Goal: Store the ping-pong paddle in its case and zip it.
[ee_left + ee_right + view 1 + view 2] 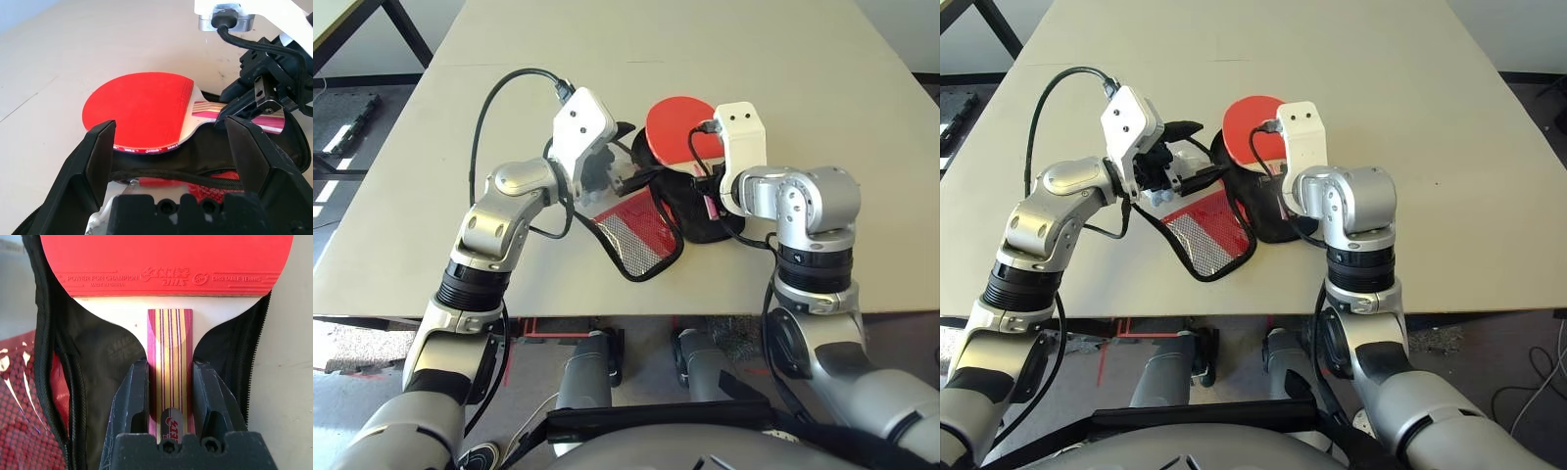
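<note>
Right gripper (170, 396) clamped on paddle (677, 127) handle, fingers either side of striped wood. Paddle lies over open case (690, 211) at table (803, 88) centre; red face sticks out past case's far edge, handle over black lining. Case flap with mesh pocket (636, 233) folded out to left-near side. Left gripper (171, 147) spread wide, grasping nothing, just left of case, pointing at paddle.
</note>
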Controlling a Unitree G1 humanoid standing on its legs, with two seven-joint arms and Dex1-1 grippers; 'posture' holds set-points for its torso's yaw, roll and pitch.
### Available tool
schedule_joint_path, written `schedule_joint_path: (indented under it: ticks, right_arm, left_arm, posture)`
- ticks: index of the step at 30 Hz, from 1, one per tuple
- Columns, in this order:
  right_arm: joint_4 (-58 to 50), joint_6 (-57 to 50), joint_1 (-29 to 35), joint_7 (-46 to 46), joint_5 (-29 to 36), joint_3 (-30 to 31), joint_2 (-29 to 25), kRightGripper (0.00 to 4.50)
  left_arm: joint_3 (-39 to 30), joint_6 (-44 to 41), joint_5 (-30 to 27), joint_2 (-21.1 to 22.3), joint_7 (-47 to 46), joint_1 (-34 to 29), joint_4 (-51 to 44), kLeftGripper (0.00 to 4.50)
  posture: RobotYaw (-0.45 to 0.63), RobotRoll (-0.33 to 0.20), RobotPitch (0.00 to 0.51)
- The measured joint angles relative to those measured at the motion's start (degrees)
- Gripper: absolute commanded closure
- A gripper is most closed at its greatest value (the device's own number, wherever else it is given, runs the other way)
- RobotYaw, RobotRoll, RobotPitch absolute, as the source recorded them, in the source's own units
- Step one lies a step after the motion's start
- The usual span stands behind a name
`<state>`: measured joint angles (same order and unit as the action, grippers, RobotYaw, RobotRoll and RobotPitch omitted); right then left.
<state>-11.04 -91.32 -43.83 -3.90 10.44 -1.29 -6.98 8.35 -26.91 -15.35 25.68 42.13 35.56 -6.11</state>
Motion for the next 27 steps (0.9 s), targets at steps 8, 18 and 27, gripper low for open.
schedule_joint_path:
  ticks: [8, 18, 27]
  right_arm:
    - [2.41, 0.04, 0.0, -2.54, 0.3, 2.44, -2.37, 3.47]
    - [3.17, 0.0, 0.23, -3.01, 0.05, 2.72, -1.04, 3.47]
    - [3.08, 0.0, 0.76, -1.7, -0.51, 2.48, -0.04, 3.47]
  left_arm:
    - [0.0, -0.18, 0.0, 0.0, -0.09, -0.11, -0.07, 0.0]
    - [0.0, -0.18, 0.0, -0.03, -0.32, -0.16, -0.07, 0.0]
    - [0.01, -0.18, 0.0, -0.06, -0.48, -0.16, -0.07, 0.0]
  posture:
    - [0.0, 0.0, 0.201]
    - [0.0, 0.0, 0.201]
    - [0.0, 0.0, 0.207]
